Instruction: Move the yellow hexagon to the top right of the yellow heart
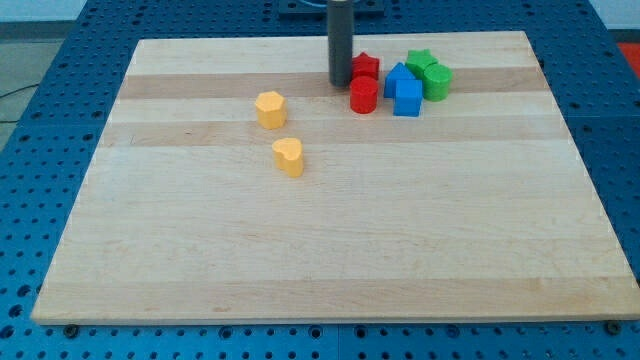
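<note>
The yellow hexagon [270,109] lies left of the board's middle, toward the view's top. The yellow heart [288,157] lies just below it and slightly to its right, a small gap apart. My tip [341,83] stands near the view's top centre, to the right of and above the hexagon, well apart from it. The tip is just left of the red blocks.
A cluster sits right of the tip: a red star [366,67], a red cylinder [363,96], two blue blocks [398,78] [407,98], a green star [420,62] and a green cylinder [437,81]. The wooden board [320,250] rests on a blue perforated table.
</note>
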Robot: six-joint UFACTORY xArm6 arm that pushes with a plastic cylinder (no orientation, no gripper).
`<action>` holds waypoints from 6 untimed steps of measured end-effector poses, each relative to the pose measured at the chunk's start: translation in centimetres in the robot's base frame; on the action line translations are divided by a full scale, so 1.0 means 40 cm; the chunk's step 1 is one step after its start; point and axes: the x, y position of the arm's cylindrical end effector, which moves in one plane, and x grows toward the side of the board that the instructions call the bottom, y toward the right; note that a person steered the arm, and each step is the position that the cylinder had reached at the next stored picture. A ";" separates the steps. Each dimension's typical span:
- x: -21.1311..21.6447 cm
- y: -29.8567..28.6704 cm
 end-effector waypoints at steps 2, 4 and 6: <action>-0.034 0.100; 0.096 -0.347; 0.236 -0.445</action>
